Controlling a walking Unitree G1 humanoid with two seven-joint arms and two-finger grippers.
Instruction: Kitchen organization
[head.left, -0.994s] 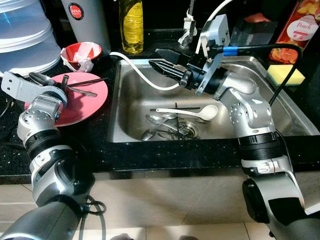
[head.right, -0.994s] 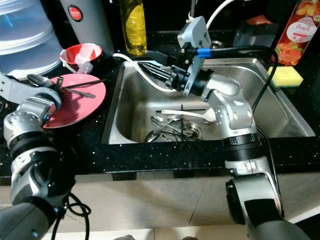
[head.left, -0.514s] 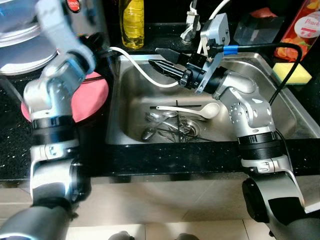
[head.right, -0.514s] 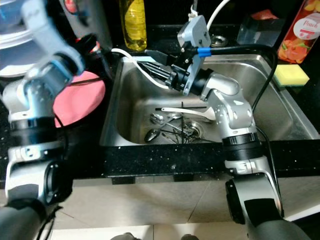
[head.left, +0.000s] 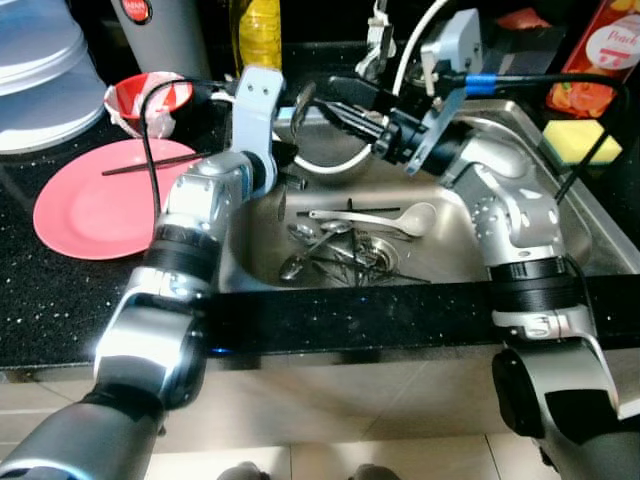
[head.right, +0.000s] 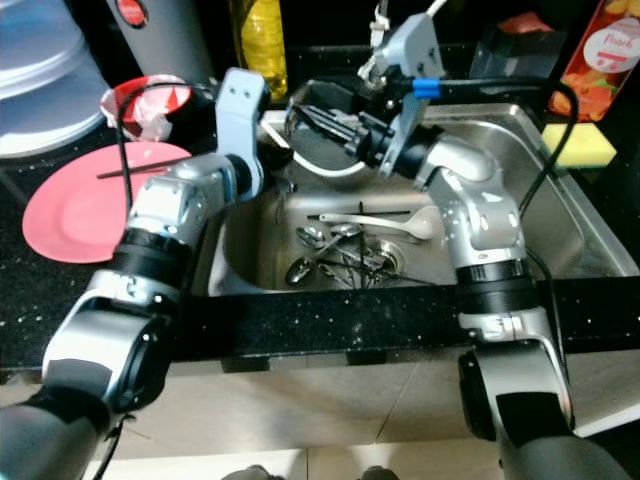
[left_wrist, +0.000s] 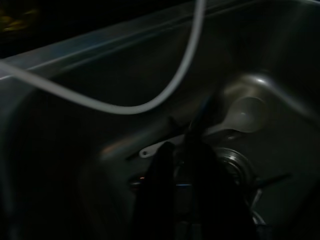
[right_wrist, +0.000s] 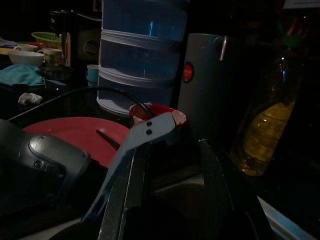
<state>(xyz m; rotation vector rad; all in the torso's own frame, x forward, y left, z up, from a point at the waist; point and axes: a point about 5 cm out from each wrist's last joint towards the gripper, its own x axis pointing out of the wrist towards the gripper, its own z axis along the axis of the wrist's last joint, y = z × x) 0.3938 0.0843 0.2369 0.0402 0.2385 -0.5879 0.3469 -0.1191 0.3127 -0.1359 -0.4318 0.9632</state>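
Table (head.left: 60, 290): black speckled stone; carries everything listed below.

Sink (head.left: 560, 235): steel basin, under both pincers. Holds the unsorted cutlery; this part of the tidying looks nearly done.

Plate (head.left: 85, 205): pink, on the table well to the outer side of the left pincer. Bare except for one dark chopstick (head.left: 150, 163) lying over its far rim.

Bowl (head.left: 150, 100): red and white, beyond the plate, crumpled wrapper inside; not yet dealt with.

Left pincer (head.right: 292, 122): over the sink's back-left corner, close to the right pincer. It seems to carry a metal spoon (head.left: 300, 100) upright, but whether the fingers grip it I cannot tell.

Right pincer (head.left: 335, 105): above the sink's back rim, fingers a narrow gap apart, holding nothing.

White spoon (head.left: 400, 218): below the right pincer, on the sink floor.

Metal spoons (head.left: 310, 250): heaped with dark chopsticks at the drain, below both pincers; already gathered in the sink.
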